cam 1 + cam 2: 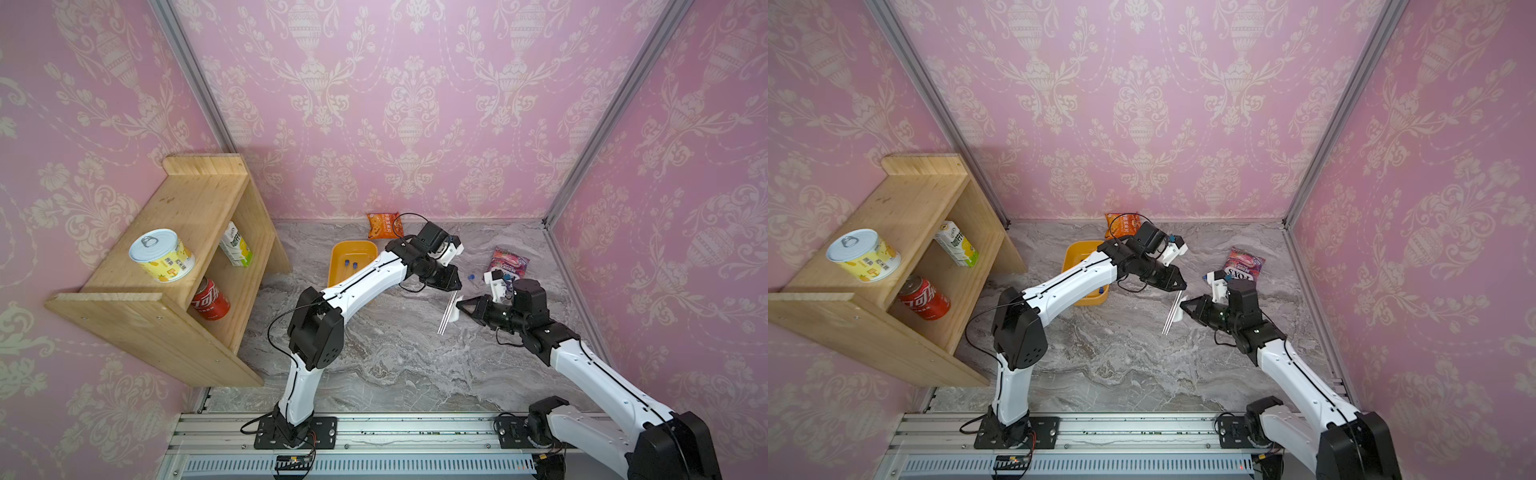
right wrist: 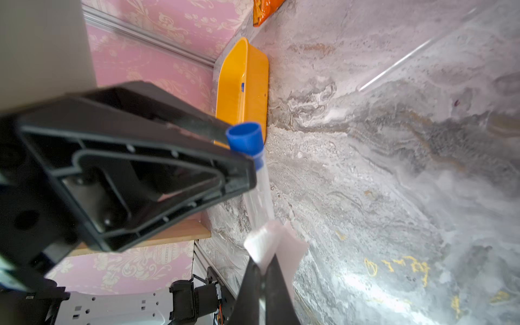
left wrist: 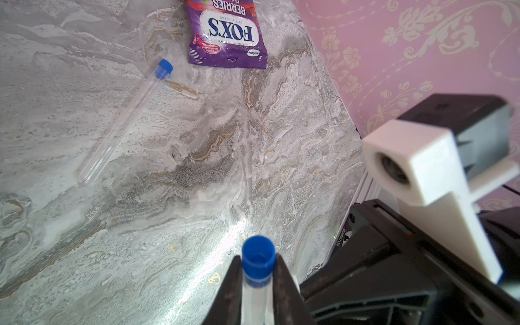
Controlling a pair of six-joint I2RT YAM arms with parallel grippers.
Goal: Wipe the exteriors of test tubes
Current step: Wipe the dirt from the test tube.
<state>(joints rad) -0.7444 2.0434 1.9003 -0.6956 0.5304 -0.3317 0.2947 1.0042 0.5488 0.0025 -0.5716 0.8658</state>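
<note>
Test tube (image 1: 447, 312), in a top view: hangs tilted from your left pincer (image 1: 456, 287) above the desk (image 1: 374, 365), likely lifted so its whole length is reachable.
Wipe (image 1: 455, 315), same view: your right pincer (image 1: 459, 305) holds it against the tube's side.
Left wrist view: left pincer narrow, clamped just under the blue cap (image 3: 258, 254); a spare tube (image 3: 126, 118) lies on the desk.
Right wrist view: right pincer closed on the wipe, against the tube's middle part.

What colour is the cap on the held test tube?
Blue; the cap shows best in the left wrist view.
</note>
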